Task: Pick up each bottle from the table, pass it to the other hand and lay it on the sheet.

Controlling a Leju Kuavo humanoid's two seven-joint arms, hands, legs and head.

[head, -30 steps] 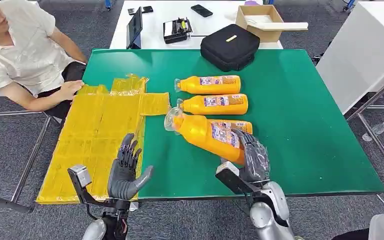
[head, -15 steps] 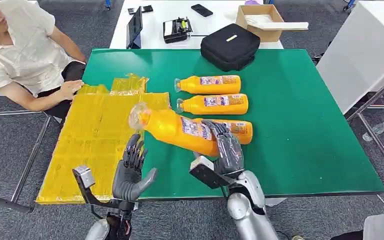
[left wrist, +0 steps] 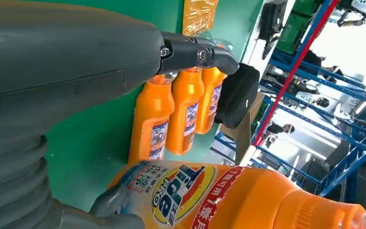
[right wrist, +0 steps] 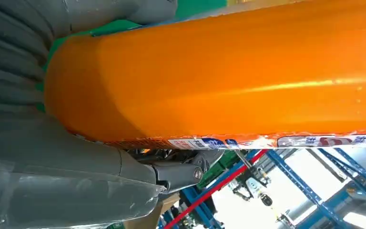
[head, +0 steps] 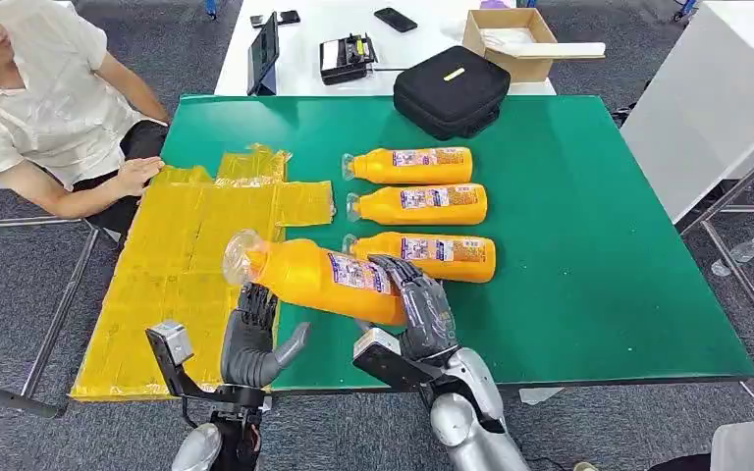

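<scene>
Orange bottle (head: 324, 280), gripped in our right hand (head: 422, 309), has swung left from lower centre to just above our wide-spread left hand (head: 252, 339) beside the yellow sheet (head: 187, 265), so we judge the handover close.

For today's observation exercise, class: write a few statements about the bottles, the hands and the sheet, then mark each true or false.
1. The right hand grips an orange bottle. True.
2. Five bottles lie on the green table. False: three bottles lie there.
3. The left hand holds a bottle. False: it is open and holds nothing.
4. A person's hand rests on the yellow sheet. True.
5. The black bag sits on the yellow sheet. False: it sits on the table's far edge.
</scene>
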